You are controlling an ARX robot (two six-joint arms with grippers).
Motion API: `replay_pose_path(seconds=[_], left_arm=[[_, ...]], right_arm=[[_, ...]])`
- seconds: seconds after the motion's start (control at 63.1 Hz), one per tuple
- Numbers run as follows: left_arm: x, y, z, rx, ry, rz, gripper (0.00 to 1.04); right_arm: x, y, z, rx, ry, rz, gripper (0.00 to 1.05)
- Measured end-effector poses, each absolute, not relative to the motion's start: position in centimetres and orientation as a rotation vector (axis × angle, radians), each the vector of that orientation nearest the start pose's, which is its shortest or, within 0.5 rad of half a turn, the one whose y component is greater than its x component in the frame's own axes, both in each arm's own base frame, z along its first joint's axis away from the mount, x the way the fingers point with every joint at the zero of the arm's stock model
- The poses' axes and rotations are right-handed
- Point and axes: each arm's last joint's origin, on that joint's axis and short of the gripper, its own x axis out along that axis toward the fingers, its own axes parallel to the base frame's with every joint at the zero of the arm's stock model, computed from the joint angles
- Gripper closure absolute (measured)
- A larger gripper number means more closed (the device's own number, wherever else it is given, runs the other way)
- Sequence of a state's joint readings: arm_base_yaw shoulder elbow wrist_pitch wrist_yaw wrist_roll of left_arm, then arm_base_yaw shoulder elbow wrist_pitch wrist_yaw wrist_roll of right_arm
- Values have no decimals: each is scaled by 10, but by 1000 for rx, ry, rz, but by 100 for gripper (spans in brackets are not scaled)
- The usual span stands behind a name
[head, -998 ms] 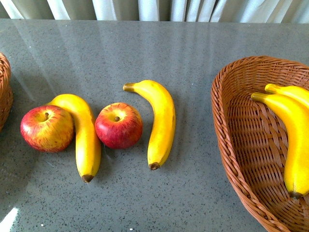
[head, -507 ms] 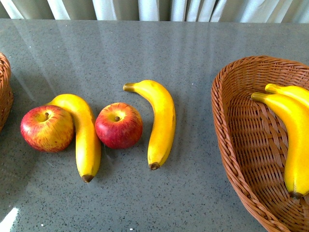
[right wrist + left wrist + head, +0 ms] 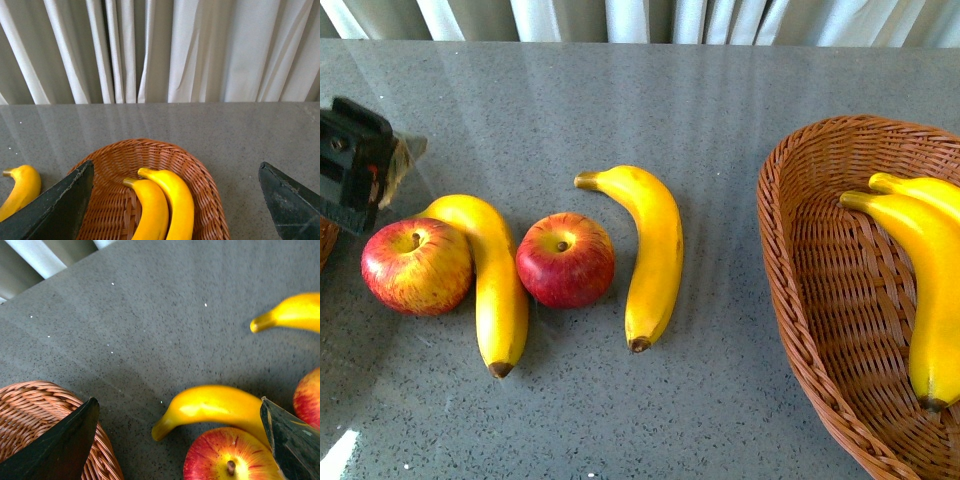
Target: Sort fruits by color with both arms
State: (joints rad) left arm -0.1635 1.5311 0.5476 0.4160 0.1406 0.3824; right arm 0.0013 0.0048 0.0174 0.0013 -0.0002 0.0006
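Left tool point(image 3: 177, 402) hangs with jaws apart beside the leftmost apple point(image 3: 230, 457) on the counter point(image 3: 150, 315) — right tool point(image 3: 175, 165), also apart, above the basket point(image 3: 150, 143) holding two bananas point(image 3: 150, 210).

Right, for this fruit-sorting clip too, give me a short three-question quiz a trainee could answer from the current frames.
1. Multiple choice: how many long curved yellow bananas lie in the brown woven wicker basket on the right? A one, B two, C four.
2. True or false: on the grey speckled table, a yellow banana lies between the two round red apples.
3. Short answer: look at the black left gripper. Are its jaws open or shut?
Key: 1 B. 2 True. 3 Open: they are wide apart in the left wrist view and hold nothing.
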Motion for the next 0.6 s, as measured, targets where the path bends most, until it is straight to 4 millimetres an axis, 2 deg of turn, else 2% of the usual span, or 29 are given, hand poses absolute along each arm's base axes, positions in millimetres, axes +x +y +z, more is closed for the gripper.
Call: replay_pose_path(seconds=[0.222, 0.602], left_arm=[[275, -49, 125, 510, 592, -545, 9], [274, -51, 113, 615, 680, -737, 9]], right_arm=[[97, 0, 169, 0, -14, 2, 9], [97, 0, 169, 0, -14, 2, 9]])
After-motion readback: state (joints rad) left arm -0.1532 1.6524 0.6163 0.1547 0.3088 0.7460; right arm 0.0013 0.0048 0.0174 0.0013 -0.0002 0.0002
